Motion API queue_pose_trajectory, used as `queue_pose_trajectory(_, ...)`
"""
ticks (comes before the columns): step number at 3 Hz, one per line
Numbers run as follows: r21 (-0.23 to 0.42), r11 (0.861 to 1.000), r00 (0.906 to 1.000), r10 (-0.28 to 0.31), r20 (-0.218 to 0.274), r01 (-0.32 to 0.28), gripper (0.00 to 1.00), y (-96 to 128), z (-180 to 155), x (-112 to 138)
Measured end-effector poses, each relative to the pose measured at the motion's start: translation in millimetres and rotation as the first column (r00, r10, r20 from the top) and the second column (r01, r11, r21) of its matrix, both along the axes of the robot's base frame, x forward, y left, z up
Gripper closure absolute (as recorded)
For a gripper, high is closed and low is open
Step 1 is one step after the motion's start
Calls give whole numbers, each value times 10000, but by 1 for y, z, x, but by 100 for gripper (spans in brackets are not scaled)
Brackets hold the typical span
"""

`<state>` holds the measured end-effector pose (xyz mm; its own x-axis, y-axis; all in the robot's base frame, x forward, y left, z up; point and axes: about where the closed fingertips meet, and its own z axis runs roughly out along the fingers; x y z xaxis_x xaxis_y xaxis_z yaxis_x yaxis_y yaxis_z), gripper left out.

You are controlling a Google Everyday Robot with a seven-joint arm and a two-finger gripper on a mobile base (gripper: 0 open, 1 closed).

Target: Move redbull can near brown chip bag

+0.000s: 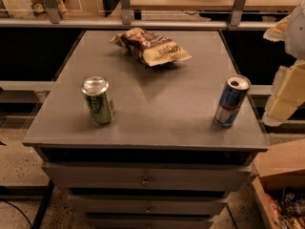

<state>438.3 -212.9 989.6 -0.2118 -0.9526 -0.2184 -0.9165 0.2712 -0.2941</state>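
Note:
The redbull can (231, 101) is slim, blue and silver, and stands upright near the front right corner of the grey cabinet top (157, 94). The brown chip bag (151, 46) is wrinkly brown and cream and lies flat at the back middle of the top. My gripper (286, 97) shows as pale cream parts at the right edge of the view, beside the cabinet and to the right of the redbull can, not touching it.
A wider green can (98, 100) stands upright at the front left of the top. The cabinet has drawers (145, 179) below. A cardboard box (282, 185) sits on the floor at the lower right. A rail with posts (126, 6) runs behind the cabinet.

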Motion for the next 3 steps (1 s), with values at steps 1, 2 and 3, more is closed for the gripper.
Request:
queue_pose_trajectory(1,0,10000,10000,0,2,0,0,0,0,0)
queue_pose_trajectory(2,295,9996,10000,25,-56,-23,0,0,-9,10)
queue_pose_trajectory(3,718,9972,9998,-178,-105,185,0,-5,-20,31)
